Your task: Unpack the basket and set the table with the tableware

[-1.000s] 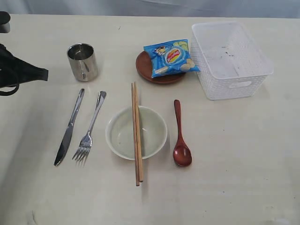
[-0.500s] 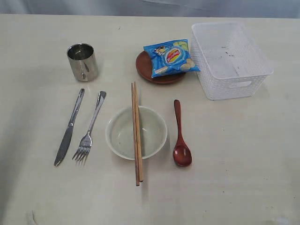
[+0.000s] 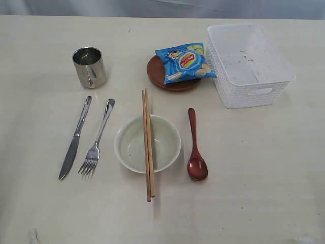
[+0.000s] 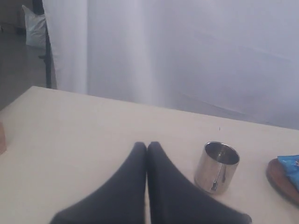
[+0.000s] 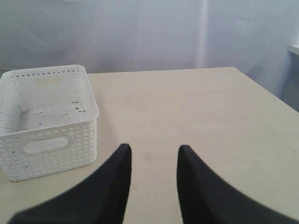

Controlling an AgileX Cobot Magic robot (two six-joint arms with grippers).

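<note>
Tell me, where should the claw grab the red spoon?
Grab the spoon by the middle of its thin handle, coming straight down from above. It lies flat on the table with bare space on both sides, so the right claw can close across it. The round scoop end is wider.

Wide bare table (image 3: 264,173) R of spoon (image 3: 195,147), near side of basket (image 3: 251,63); snack bag (image 3: 185,62) tight against basket's L wall.

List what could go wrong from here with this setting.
The chopsticks lie balanced across the bowl; a nudge might roll them off. The bag overhangs the plate right beside the basket; moving the basket might drag the bag along.
</note>
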